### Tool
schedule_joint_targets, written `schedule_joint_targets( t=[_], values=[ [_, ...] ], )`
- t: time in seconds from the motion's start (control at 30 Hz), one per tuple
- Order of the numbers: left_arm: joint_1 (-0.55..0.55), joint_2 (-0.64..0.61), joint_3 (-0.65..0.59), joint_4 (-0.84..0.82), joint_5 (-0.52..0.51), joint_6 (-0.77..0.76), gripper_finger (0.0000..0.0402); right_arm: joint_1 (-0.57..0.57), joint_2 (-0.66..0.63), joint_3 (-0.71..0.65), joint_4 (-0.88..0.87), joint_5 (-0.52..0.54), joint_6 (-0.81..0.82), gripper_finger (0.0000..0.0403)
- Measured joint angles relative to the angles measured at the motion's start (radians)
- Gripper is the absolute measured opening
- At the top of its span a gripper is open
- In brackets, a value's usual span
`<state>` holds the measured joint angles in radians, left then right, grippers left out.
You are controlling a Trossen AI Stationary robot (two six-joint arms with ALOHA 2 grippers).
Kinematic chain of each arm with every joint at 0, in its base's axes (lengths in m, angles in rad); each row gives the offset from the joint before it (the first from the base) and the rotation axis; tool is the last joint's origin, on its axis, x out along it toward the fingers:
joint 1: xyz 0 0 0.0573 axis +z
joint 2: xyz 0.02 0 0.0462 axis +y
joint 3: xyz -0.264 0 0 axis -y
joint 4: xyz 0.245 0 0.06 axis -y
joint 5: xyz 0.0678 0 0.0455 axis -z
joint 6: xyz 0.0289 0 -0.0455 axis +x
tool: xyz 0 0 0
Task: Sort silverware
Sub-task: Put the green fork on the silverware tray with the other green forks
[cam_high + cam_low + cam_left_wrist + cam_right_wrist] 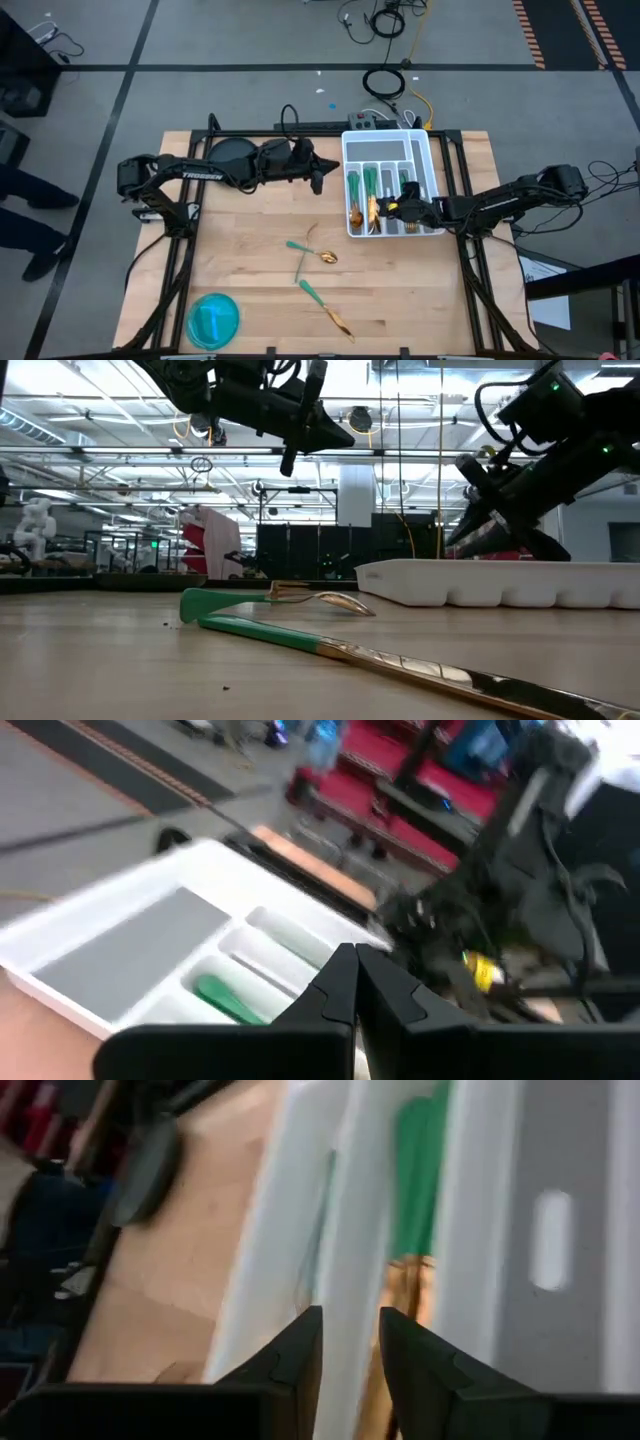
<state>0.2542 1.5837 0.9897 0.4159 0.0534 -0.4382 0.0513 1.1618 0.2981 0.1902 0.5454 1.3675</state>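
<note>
Three pieces of silverware [312,262] are lying loose on the table [250,270], long axes running diagonally, two gold heads toward the near edge, while others are lying lengthwise in the white tray [388,150], teal handles toward the far side. "TROSSEN" is reading along the left arm [205,174], whose left gripper [318,182] is hanging pressed together beside the tray. The right gripper [350,1342] is hovering over a tray divider, fingers slightly parted, holding nothing.

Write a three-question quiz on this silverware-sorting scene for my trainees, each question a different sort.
1. True or false: the blue bowl sits inside the white tray.
2. How many pieces of silverware lie on the table outside the tray? A) none B) three C) eight
3. Fill in: the right end effector hangs over the ____.

Key
1. False; it stands at the table's near left corner.
2. B: a crossed pair and a knife.
3. tray
</note>
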Motion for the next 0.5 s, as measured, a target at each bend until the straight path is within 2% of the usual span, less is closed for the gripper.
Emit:
schedule_joint_targets(
  t=[0.1, 0.17, 0.27, 0.33, 0.4, 0.5],
  values=[
    [-0.008, -0.001, 0.0, -0.099, 0.101, 0.039, 0.0007, 0.0, -0.005, 0.0, 0.159, 0.005, -0.175, 0.0098],
    [-0.023, -0.01, 0.0, -0.246, 0.156, 0.088, 0.0007, 0.0, -0.022, 0.016, 0.229, 0.003, -0.301, 0.0098],
    [-0.058, -0.017, 0.0, -0.475, 0.183, 0.159, 0.0007, 0.0, -0.077, 0.082, 0.179, -0.017, -0.459, 0.0098],
    [-0.089, -0.039, -0.001, -0.642, 0.183, 0.18, 0.0007, 0.0, -0.118, 0.154, 0.052, -0.04, -0.546, 0.0098],
    [-0.129, -0.062, 0.001, -0.729, 0.183, 0.159, 0.0007, 0.0, -0.152, 0.246, -0.141, -0.057, -0.616, 0.0098],
    [-0.201, -0.096, 0.0, -0.827, 0.187, 0.01, 0.0009, 0.004, -0.168, 0.425, -0.485, -0.052, -0.706, 0.0098]
  ],
)
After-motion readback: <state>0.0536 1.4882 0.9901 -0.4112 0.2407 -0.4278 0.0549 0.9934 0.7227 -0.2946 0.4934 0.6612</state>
